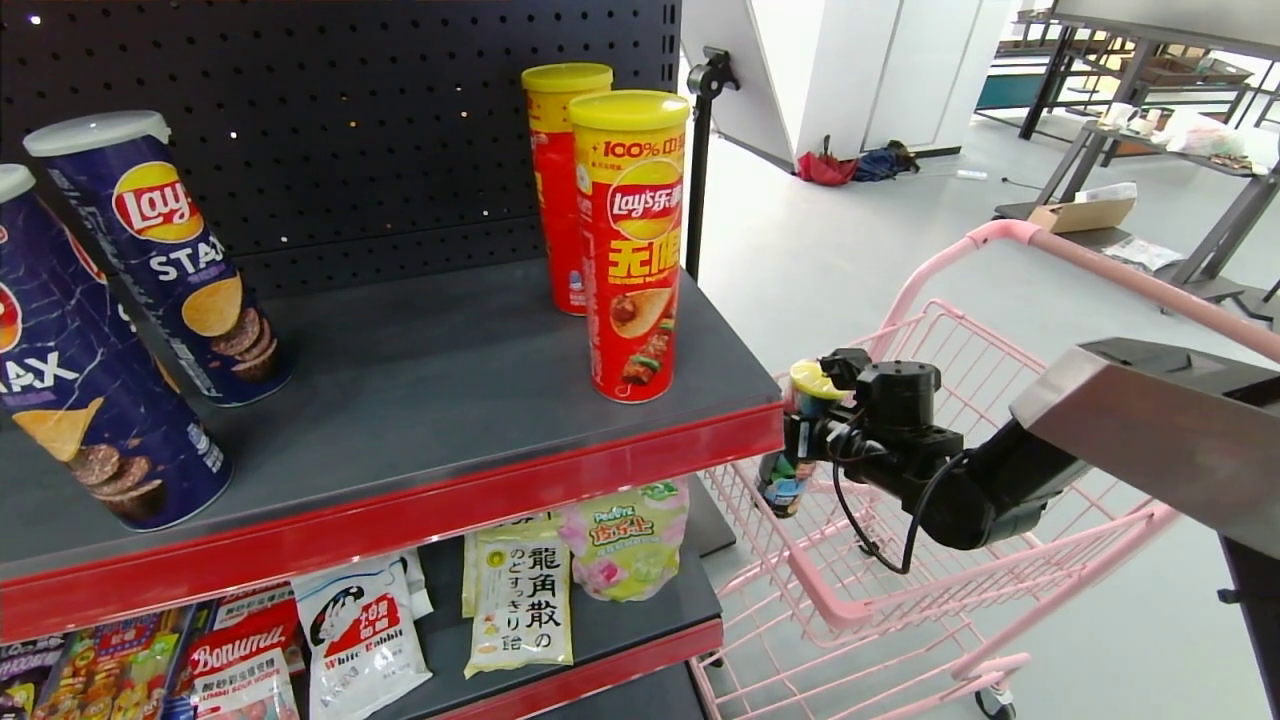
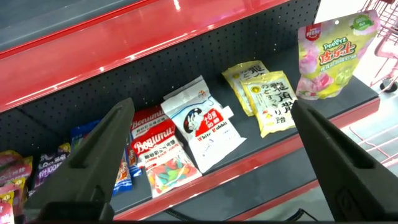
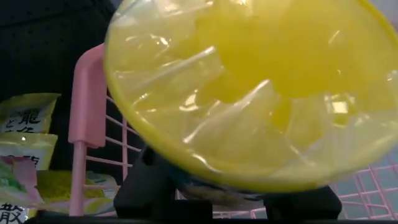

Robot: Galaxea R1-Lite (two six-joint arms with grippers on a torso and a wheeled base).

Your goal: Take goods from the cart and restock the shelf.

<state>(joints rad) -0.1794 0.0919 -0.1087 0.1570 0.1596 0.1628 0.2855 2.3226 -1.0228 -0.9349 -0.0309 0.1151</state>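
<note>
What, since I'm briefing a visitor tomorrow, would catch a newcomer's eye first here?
Two tall red-and-yellow crisp canisters stand upright at the right end of the grey top shelf. Two dark blue canisters stand at its left end. Just right of it, over the pink wire cart, the right gripper holds a yellow-lidded canister.

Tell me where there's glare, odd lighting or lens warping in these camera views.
Head view: the wide lens seems to lean the tall dark-blue chip cans outward; light pinpricks through the black pegboard. Left wrist view: glare streaks the glossy red shelf edge. Right wrist view: wrinkled film atop the yellow-lidded can catches bright highlights.
</note>
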